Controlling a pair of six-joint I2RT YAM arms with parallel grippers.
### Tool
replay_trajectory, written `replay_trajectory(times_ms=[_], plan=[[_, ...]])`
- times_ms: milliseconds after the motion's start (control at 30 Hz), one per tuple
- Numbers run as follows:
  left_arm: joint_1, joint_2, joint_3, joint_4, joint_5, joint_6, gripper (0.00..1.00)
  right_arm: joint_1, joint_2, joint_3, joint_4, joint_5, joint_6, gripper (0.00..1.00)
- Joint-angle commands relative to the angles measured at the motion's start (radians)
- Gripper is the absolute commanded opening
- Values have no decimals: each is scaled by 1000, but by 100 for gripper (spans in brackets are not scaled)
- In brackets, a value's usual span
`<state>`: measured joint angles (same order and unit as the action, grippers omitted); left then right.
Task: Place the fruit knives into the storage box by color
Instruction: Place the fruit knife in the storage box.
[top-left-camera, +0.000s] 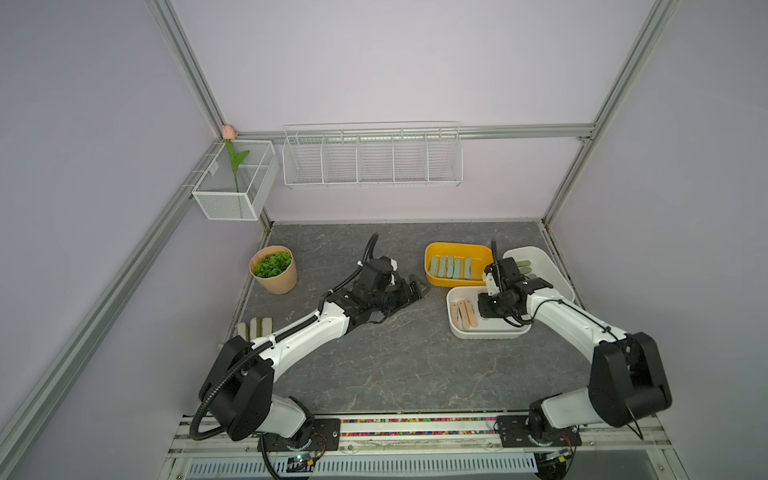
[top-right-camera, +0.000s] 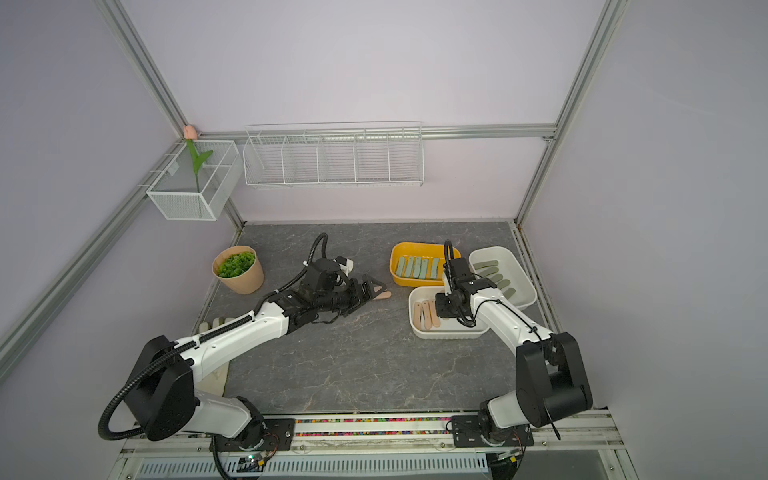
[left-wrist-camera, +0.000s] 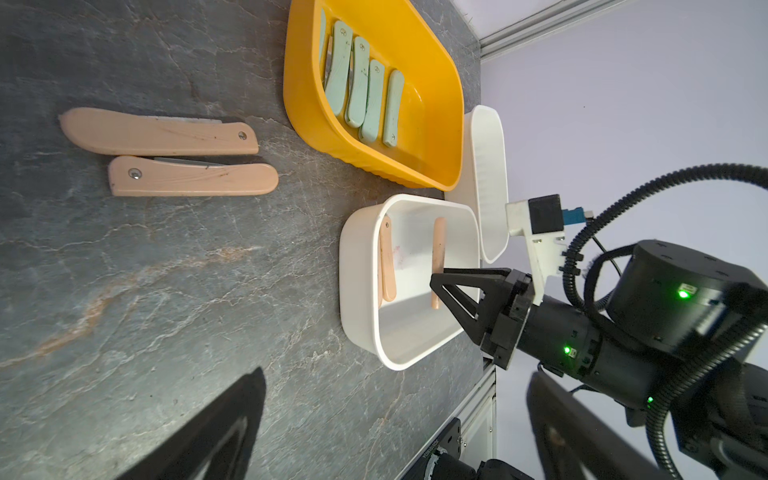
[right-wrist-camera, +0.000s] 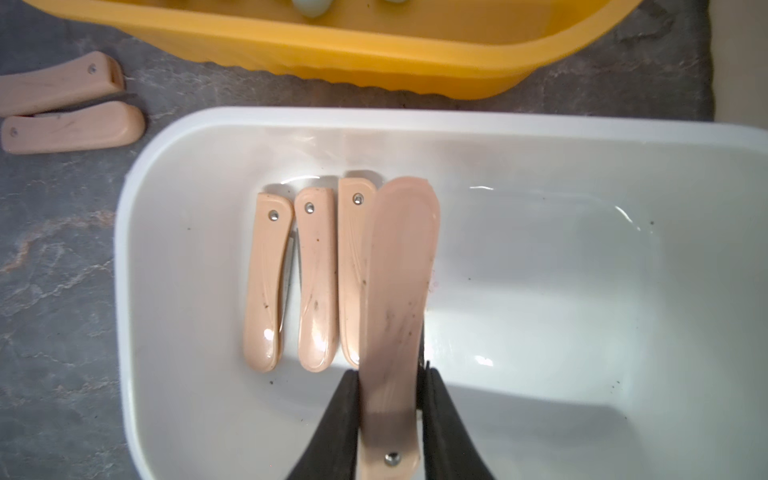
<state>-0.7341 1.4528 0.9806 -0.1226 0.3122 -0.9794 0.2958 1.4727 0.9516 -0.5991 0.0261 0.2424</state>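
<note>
With my right jaws clamped on a peach-pink folded fruit knife (right-wrist-camera: 399, 291) over the near white plastic tub (right-wrist-camera: 582, 129), left jaws apart, I fear releasing drops it askew onto the neighbouring pink knife (right-wrist-camera: 351, 270) it overlaps.

White arm shells (top-left-camera: 299, 338), black joints (top-left-camera: 241, 395), ribbed cables (left-wrist-camera: 602, 208), probably green LEDs (left-wrist-camera: 683, 294).

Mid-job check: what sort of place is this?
Probably a lab robot test cell: aluminium-profile frame with plain lilac wall panels, dark marbled tabletop, and an artificial tulip in a white mesh basket.
</note>
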Motion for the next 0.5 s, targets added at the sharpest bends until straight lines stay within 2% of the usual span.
replay_trajectory(times_ms=[0,467], plan=[[-4,17,40,27,13,11,99,-9,32,15,19,3,-25,25],[-2,2,40,14,25,36,99,-15,172,78,23,23,-15,23]])
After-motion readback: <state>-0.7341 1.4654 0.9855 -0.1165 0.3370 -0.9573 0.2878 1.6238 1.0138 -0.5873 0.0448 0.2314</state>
